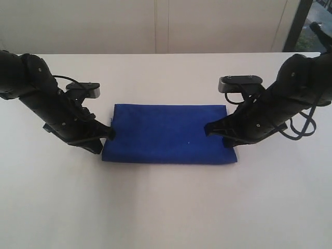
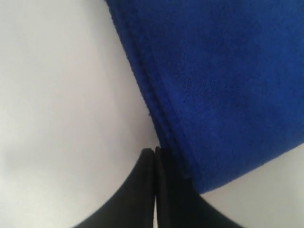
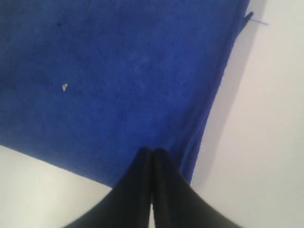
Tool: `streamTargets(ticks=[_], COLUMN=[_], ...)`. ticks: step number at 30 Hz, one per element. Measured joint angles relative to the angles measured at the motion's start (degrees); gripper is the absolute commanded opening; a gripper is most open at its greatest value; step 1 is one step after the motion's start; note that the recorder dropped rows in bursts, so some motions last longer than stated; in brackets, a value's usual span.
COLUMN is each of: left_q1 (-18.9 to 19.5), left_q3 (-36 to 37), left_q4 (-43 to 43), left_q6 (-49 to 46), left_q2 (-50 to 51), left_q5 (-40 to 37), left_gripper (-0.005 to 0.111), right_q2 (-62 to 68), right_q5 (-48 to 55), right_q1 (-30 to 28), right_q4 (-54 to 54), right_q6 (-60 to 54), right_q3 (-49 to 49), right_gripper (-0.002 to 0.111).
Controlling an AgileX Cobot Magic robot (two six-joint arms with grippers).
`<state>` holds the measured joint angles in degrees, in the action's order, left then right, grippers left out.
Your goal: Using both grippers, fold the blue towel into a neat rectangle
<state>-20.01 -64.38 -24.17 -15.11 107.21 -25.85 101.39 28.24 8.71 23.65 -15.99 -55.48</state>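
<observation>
Found the blue towel point(image 1: 168, 132) lying flat on the white table point(image 1: 166, 207), folded into a tidy rectangle between the two arms. Saw the left gripper point(image 1: 108, 133) just beside the towel's left hem, with jaws pressed together. Saw the right gripper point(image 1: 209, 128) over the cloth near its right edge, likewise closed tight. Noted a loose thread point(image 3: 256, 20) at one corner.

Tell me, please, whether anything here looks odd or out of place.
Only small things: a white speck sits on the blue towel, and a loose thread sticks out at one corner. Otherwise it lies flat and rectangular.
</observation>
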Motion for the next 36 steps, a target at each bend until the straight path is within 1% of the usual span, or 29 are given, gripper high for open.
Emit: streamTargets(ticks=[4, 12, 22, 28, 36], left_q1=[0.0, 0.0, 0.0, 0.0, 0.0], left_q3=[0.0, 0.0, 0.0, 0.1, 3.0], left_q4=[0.0, 0.0, 0.0, 0.0, -1.0], left_q6=[0.0, 0.0, 0.0, 0.0, -0.9], left_q2=[0.0, 0.0, 0.0, 0.0, 0.1], left_q5=[0.0, 0.0, -1.0, -2.2, -1.6], left_gripper=[0.000, 0.000, 0.000, 0.000, 0.000], right_q2=[1.4, 3.3, 3.3, 1.7, -1.6], right_q5=[-0.4, -0.6, -1.2, -1.8, -2.1], right_q1=[0.0, 0.0, 0.0, 0.0, 0.0], right_q4=[-0.4, -4.6, -4.9, -4.9, -4.9], right_q6=[-0.1, 2.0, 2.5, 2.5, 2.5], right_q3=[0.0, 0.0, 0.0, 0.0, 0.0], right_gripper=[0.000, 0.000, 0.000, 0.000, 0.000])
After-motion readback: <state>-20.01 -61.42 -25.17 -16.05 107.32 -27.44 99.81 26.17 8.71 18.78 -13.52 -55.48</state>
